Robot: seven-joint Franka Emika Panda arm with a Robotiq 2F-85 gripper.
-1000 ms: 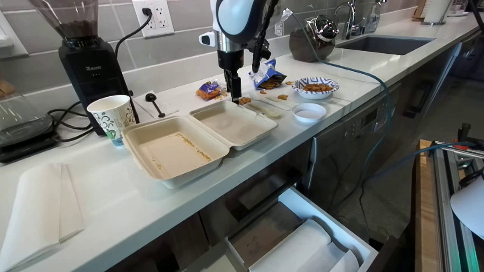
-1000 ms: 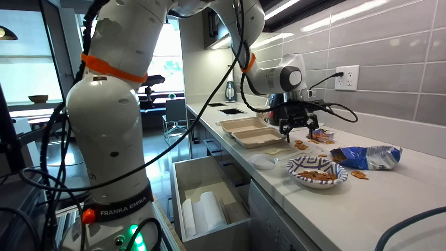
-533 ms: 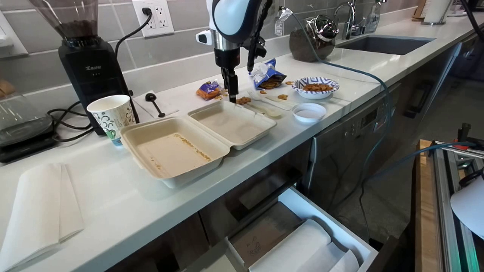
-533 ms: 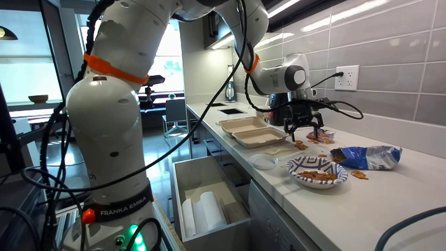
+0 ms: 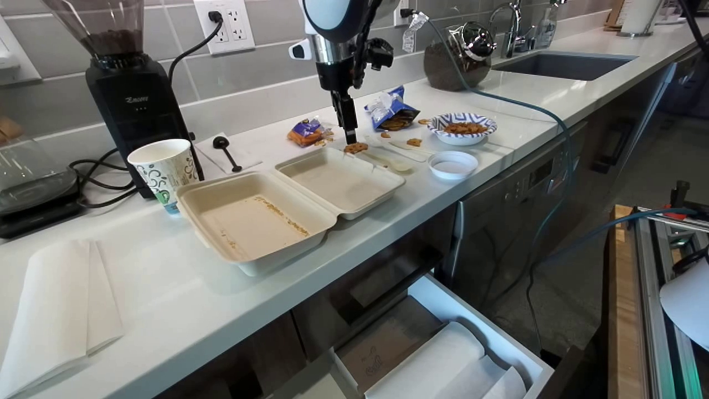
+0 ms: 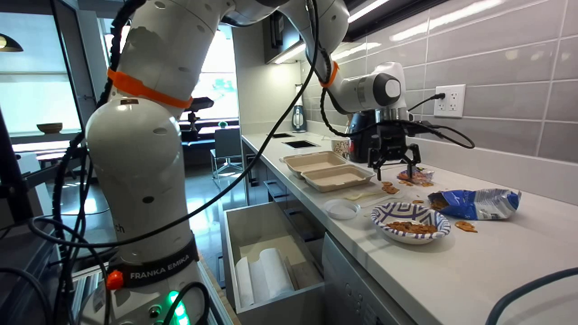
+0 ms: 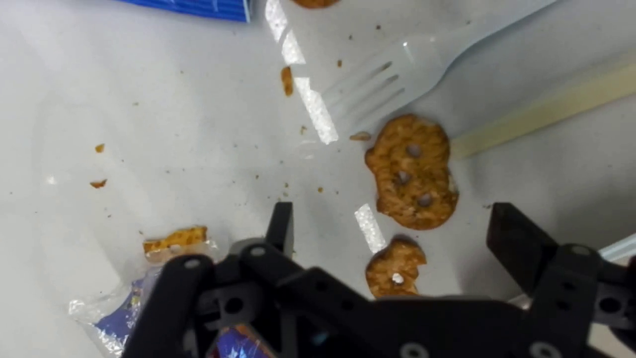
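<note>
Gripper point(image 6: 394, 178) leans more than half a second ago. Jaws stand wide; whole pretzel cracker point(image 7: 415, 175) lies on counter point(image 6: 510, 262) near them, broken cracker point(image 7: 390, 268) just beside it. Outward: clear fork point(image 7: 425, 62), yellowish utensil point(image 7: 546, 117), clamshell container point(image 5: 304, 202).

Free room is showing within the spread gripper point(image 7: 395, 223), over the pretzels point(image 7: 397, 198); the box point(image 5: 310, 208) is sitting near one side, the purple bag point(image 5: 306, 132) near the other.

Two crackers point(image 7: 422, 174) right of the wrist view's centre, two snack bags point(image 6: 476, 203), two pale utensils point(image 7: 437, 54), one patterned bowl point(image 6: 410, 208).
</note>
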